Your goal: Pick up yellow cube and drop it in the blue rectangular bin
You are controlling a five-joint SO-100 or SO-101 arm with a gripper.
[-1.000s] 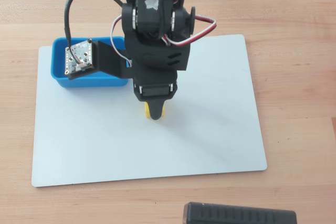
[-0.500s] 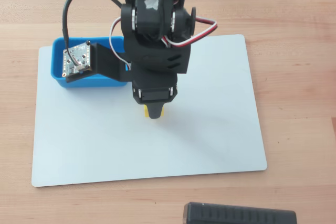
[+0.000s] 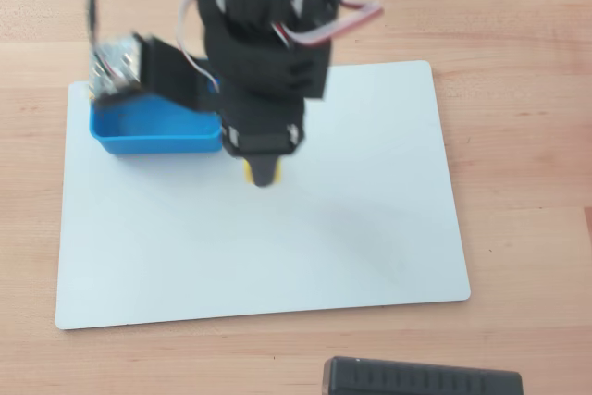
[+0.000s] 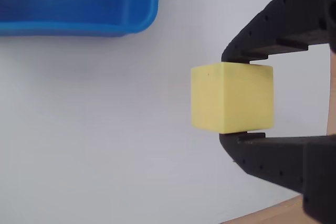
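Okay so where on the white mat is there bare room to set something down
Free: the white mat right of the arm and its whole lower half, down to the black box. Crowded: the upper left, where the blue bin, gripper and yellow cube sit.

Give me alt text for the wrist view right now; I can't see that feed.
The gripper is closed on the yellow cube, one black finger against its top face and one against its bottom face, above a white board. The rounded corner of the blue rectangular bin fills the upper left, clear of the cube, and a strip of wooden table shows at the bottom right.
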